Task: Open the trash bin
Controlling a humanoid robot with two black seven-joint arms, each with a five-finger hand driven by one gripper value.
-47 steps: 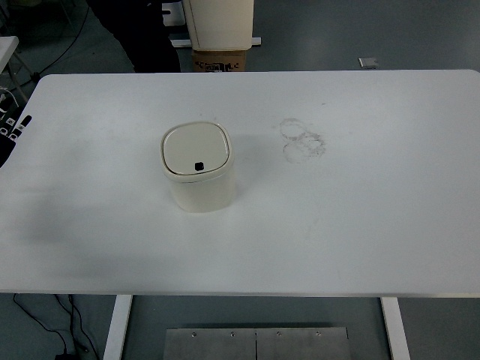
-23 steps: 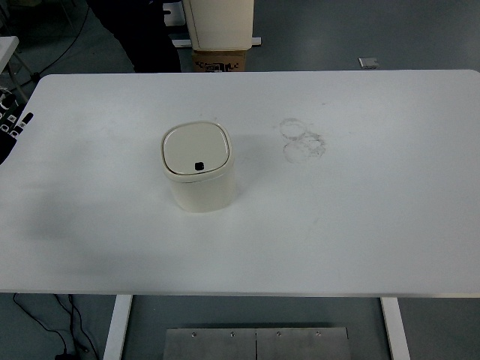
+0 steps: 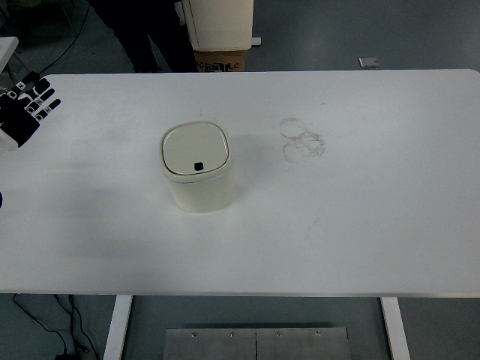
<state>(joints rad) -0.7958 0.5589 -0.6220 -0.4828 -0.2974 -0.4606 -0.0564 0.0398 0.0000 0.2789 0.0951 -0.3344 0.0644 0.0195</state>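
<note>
Bin [image 3: 199,174] of cream plastic stands upright left of centre on the table [image 3: 360,225], lid shut, its small black button toward my edge. My left hand [image 3: 25,111] hovers at the far left, fingers spread and empty, well apart from it. Faint ring stains [image 3: 301,139] mark the white top; grey floor lies beyond.

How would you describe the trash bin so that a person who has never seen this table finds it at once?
Look at the white table that fills most of the view. Slightly left of its centre stands the trash bin, the only object resting on it. It is small and cream-coloured, with rounded corners, a closed flat lid and a little black button near the lid's front edge; faint ring marks lie to its right.
</note>
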